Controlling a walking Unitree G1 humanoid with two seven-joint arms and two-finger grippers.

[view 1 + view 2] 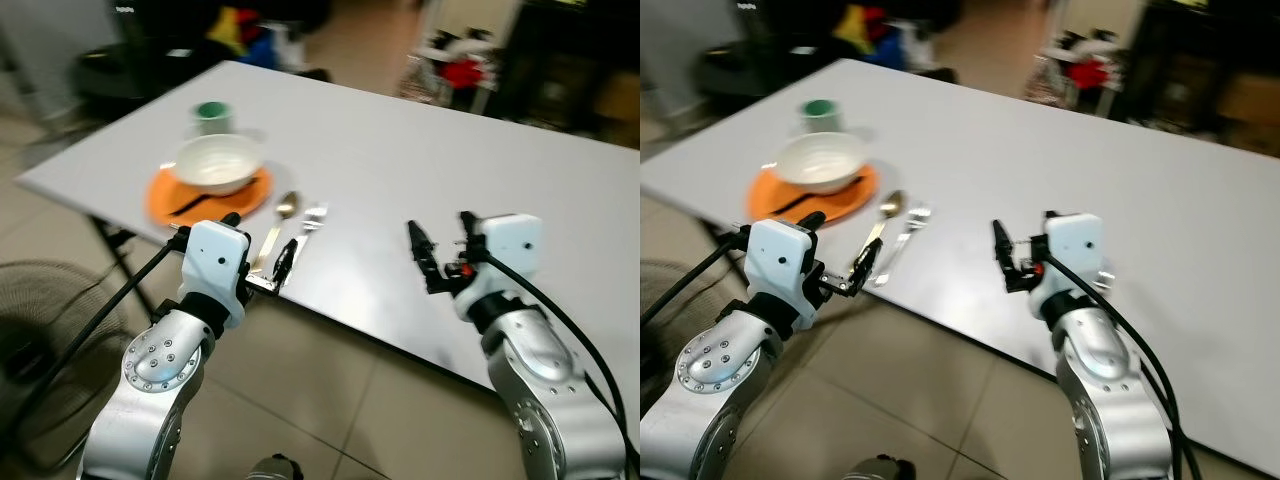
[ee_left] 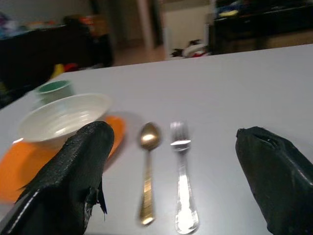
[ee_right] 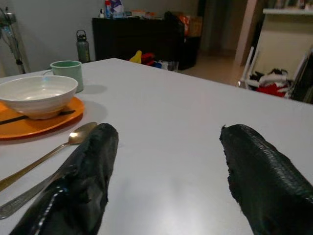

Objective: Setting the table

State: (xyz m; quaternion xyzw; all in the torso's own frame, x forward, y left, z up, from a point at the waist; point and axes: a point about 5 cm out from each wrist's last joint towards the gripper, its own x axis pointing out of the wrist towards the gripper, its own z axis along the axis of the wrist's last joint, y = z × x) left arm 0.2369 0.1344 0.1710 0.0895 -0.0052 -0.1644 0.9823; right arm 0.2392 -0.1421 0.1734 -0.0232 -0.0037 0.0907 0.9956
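On the white table an orange plate carries a white bowl and a black utensil. A green mug stands behind them. Right of the plate a gold spoon and a silver fork lie side by side. My left gripper hovers open at the table's near edge, just before the handles of the spoon and fork. My right gripper is open over bare tabletop further right, holding nothing.
A floor fan stands low at the left beside the table leg. Dark furniture and coloured clutter line the far side of the room. The table's right half is mostly bare, with tiled floor below its near edge.
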